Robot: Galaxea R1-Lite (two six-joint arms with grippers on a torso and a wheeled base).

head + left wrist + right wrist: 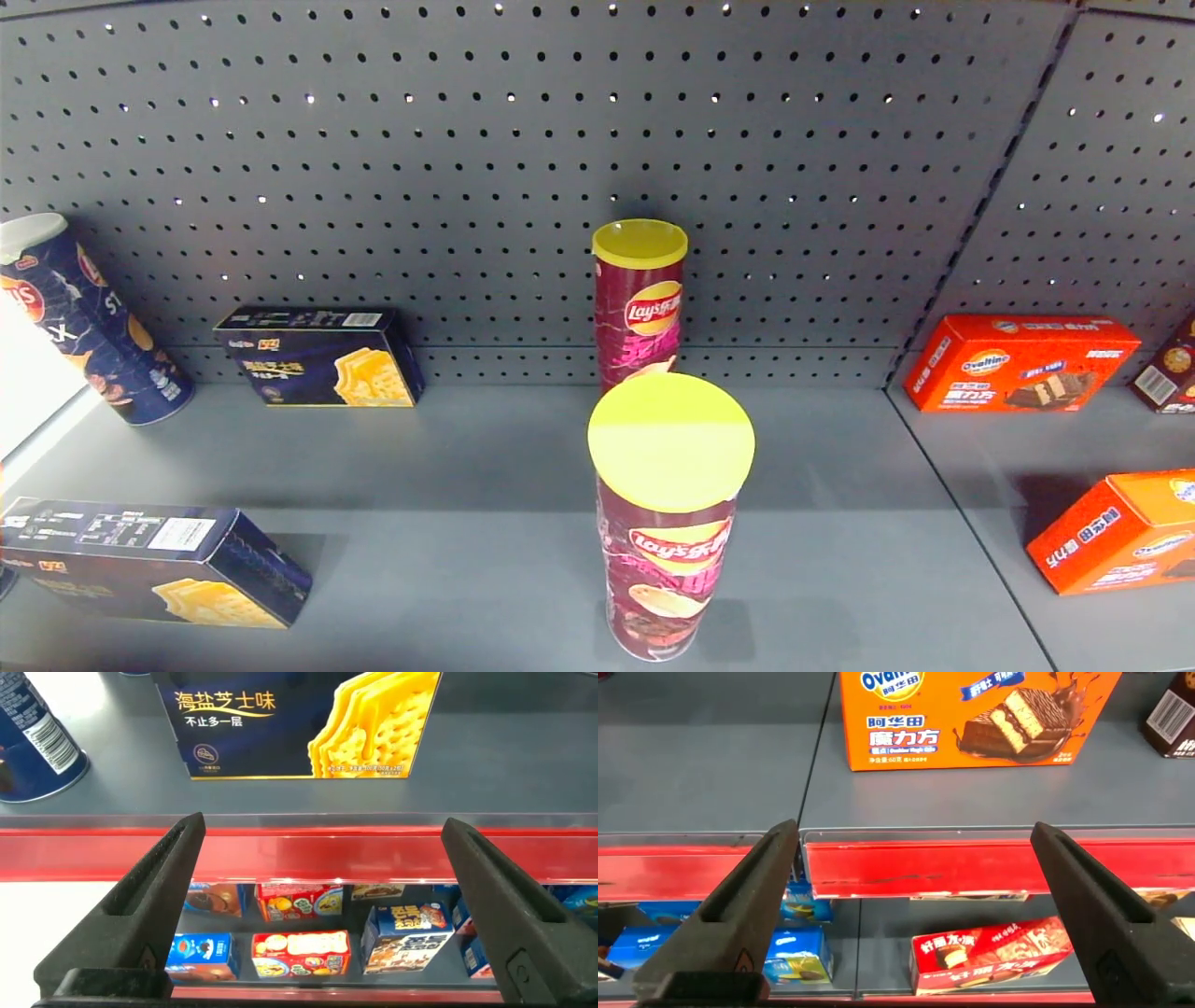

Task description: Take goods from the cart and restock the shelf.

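Observation:
Two maroon chip cans with yellow lids stand upright in the middle of the grey shelf (467, 523): one near the front (667, 523), one at the back (639, 303) by the pegboard. My left gripper (322, 919) is open and holds nothing, just in front of the shelf's red front rail (308, 849), facing a dark blue cracker box (304, 723). My right gripper (920, 919) is also open with nothing in it, before the rail (971, 863) facing an orange wafer box (971, 719).
A second dark blue cracker box (322, 359) and a navy chip can (79, 322) stand at the back left. Orange boxes (1018, 364) (1116, 532) fill the right section. Lower shelves hold several snack boxes (299, 952) (994, 952).

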